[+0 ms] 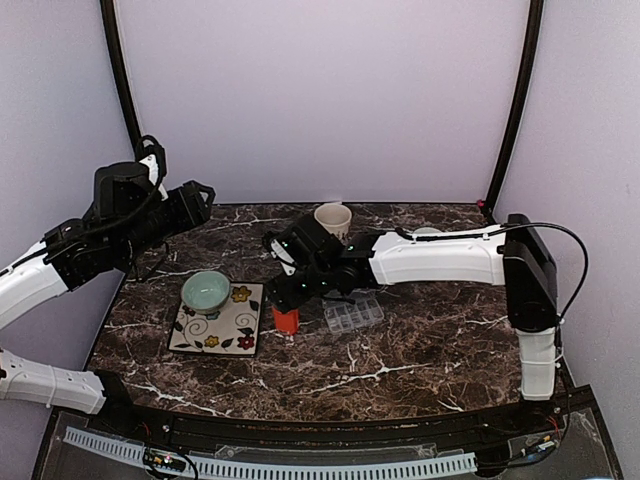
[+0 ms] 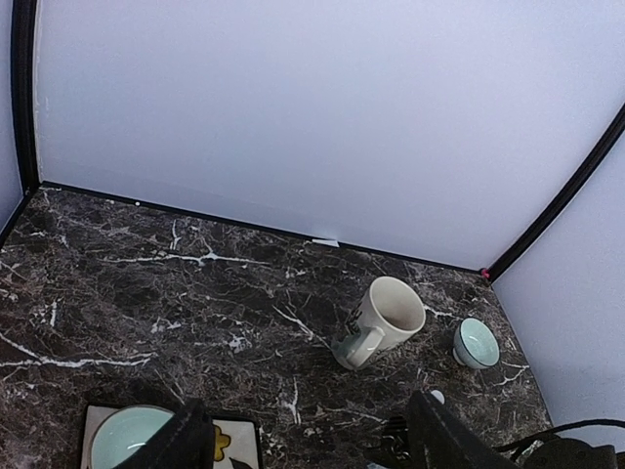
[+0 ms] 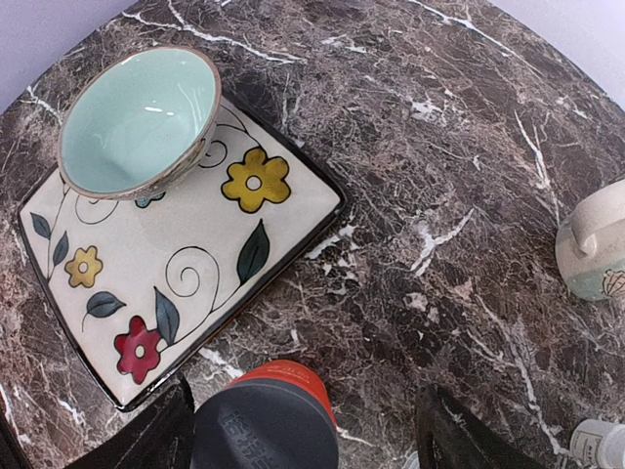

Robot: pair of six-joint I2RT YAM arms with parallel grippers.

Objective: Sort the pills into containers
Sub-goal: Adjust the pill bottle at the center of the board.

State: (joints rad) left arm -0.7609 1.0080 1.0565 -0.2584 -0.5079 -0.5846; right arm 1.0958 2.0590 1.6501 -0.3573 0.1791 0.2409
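The right arm reaches across the dark marble tabletop (image 1: 420, 350) from the right, and its forearm covers the ground behind the organiser box (image 1: 353, 313). This clear, flat box lies near the middle of the tabletop, just right of a red canister (image 3: 278, 410) with a dark grey top. Left of the canister lies a square flowered plate (image 3: 186, 283) with a pale green bowl (image 3: 137, 122) on its far corner. A cream mug (image 2: 386, 318) stands further back, well apart from the box.

The right pincer (image 3: 303, 430) is spread wide, its fingers (image 3: 146, 440) straddling the canister; the left finger is close beside it and the right one clearly apart. The left pincer (image 2: 312, 445) hangs high over the left side, also spread wide and holding nothing.

Only the left wrist view shows a second small green bowl (image 2: 476, 342) clearly, near the back right corner; from above the right arm mostly hides it. Only the right wrist view shows a small white bottle (image 3: 598, 445) at its lower right edge. The box shows in the overhead view alone.

The box's compartments (image 1: 345, 318) appear as a small grid, but whether pills lie in them is too small to tell. The bowl on the plate shows a bare glazed inside, and the mug's mouth looks plain cream.
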